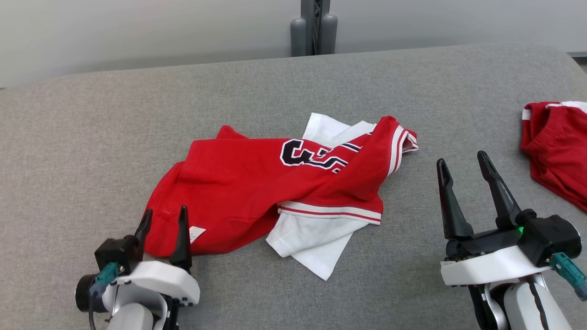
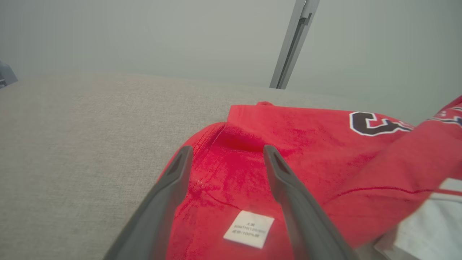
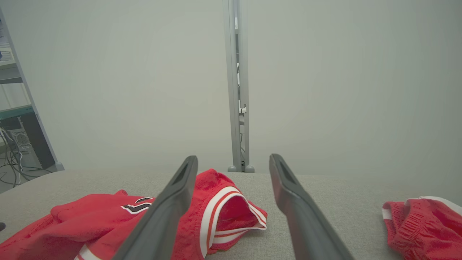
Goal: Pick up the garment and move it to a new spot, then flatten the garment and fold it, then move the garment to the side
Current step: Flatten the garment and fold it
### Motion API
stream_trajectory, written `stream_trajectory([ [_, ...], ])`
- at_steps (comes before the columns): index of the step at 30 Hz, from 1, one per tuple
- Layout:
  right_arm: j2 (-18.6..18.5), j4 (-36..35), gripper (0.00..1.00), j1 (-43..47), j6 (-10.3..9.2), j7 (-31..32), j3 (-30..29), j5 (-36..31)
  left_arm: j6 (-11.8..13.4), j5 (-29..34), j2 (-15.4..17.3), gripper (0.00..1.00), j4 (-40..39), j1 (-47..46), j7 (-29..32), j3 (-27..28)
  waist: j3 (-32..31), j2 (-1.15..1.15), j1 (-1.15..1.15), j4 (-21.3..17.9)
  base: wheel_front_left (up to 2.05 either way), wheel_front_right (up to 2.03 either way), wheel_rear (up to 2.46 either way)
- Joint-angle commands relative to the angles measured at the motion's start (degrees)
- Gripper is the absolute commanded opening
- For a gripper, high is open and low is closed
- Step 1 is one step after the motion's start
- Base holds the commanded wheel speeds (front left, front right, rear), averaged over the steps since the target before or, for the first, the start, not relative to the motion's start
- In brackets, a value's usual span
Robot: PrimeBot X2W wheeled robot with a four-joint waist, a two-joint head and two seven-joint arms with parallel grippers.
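— What do we enter first, nearest the bottom of the head view?

— Item one: the left gripper (image 1: 166, 210), lower left, fingers spread. Its tips overlap the near left edge of the jersey (image 1: 238, 192); we cannot tell whether they touch the cloth. In the left wrist view a small white label (image 2: 249, 229) lies on the red cloth between the two fingers.

— And at the lower right?

— Item two: the right gripper (image 1: 461, 158), fingers spread wide, over bare table, apart from the jersey.

— What do we log at mid-frame?

— Item three: the jersey, crumpled, at the centre of the grey padded table (image 1: 91, 137). The body is red, and the black white-edged lettering is partly folded under. One white sleeve points toward the lower centre. Striped trim shows at the right end, which stands up in a loop in the right wrist view.

— Farther off?

— Item four: red shorts (image 1: 557, 146) at the right edge, well apart from the jersey. Item five: a grey post (image 1: 314, 27), top centre, beyond the table's far edge.
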Motion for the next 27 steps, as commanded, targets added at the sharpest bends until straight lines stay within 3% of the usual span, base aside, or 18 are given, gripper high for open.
stream_trajectory([
  [1,-0.35,0.2,1.0,0.01,0.02,-0.21,0.15,0.38,-0.18,0.43,0.83,1.0,1.49,-1.92,0.41,-0.1,0.31,0.0,0.0,-0.03,0.0,0.0,0.0],
  [15,-0.36,0.54,1.0,-1.4,0.02,-0.21,1.33,1.23,-0.91,1.81,4.96,1.0,9.41,-11.98,12.61,-2.81,3.36,0.0,0.0,-1.1,0.0,0.0,0.0],
  [27,-0.35,1.27,1.0,-1.13,0.02,-0.21,0.99,0.9,0.32,1.4,5.58,1.0,5.88,-8.73,18.7,-4.34,3.17,0.0,0.0,-0.37,0.0,0.0,0.0],
])
